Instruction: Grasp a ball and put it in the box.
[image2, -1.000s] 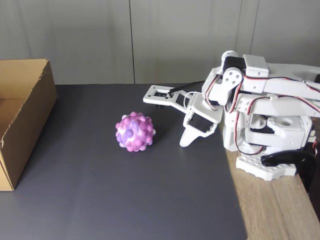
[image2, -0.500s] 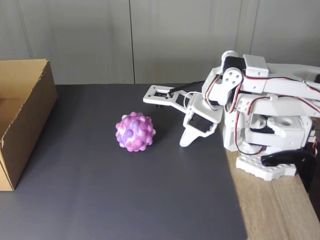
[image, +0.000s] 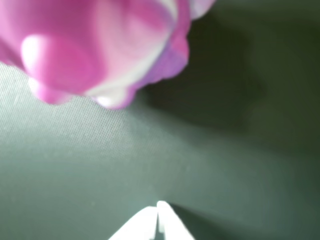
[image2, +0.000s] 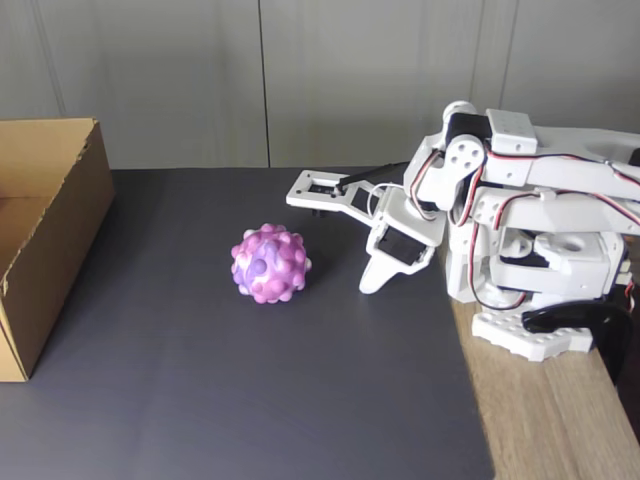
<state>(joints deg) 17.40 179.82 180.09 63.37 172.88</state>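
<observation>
Cardboard walls of the box (image2: 45, 230) stood open-topped at the fixed view's left edge, ready to receive, while the ball (image2: 269, 263) sat untouched on the dark mat (image2: 250, 400), well apart from it, just beside the gripper (image2: 335, 235), whose fingers were shut on nothing.

One ball (image2: 269, 263) is counted, seen at the centre of the fixed view and at about eleven o'clock in the wrist view (image: 100, 47). One box (image2: 45, 235) is seen at nine o'clock in the fixed view. One arm (image2: 520, 240) with one gripper (image2: 335, 240) is counted at three o'clock. One dark mat (image2: 250, 400) is seen.
</observation>
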